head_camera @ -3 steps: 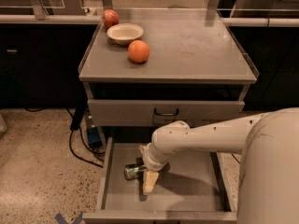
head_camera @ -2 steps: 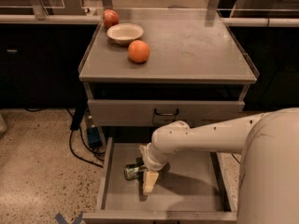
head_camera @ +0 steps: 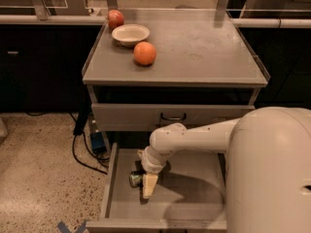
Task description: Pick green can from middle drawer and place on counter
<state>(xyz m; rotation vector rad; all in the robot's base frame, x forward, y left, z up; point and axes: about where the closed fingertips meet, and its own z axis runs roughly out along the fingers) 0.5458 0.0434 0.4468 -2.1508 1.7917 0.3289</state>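
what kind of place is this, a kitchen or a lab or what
Probably a lab or workshop, not a home kitchen: long dark benches, speckled hard floor, loose cables beside a grey metal cabinet. The gripper is down in the open middle drawer, beside the green can.

The white arm (head_camera: 194,137) reaches down into the open middle drawer (head_camera: 194,200), which juts out below the front edge of the tabletop (head_camera: 209,47). The end effector (head_camera: 146,183) hangs low over the left part of the drawer floor, right against the green can (head_camera: 134,179). On the tabletop, a reddish fruit (head_camera: 115,19) sits at the back left corner, with a pale bowl (head_camera: 130,34) just in front of it. An orange fruit (head_camera: 145,53) lies nearer the front, toward the left edge. A shut drawer front (head_camera: 146,116) with a black handle lies above.
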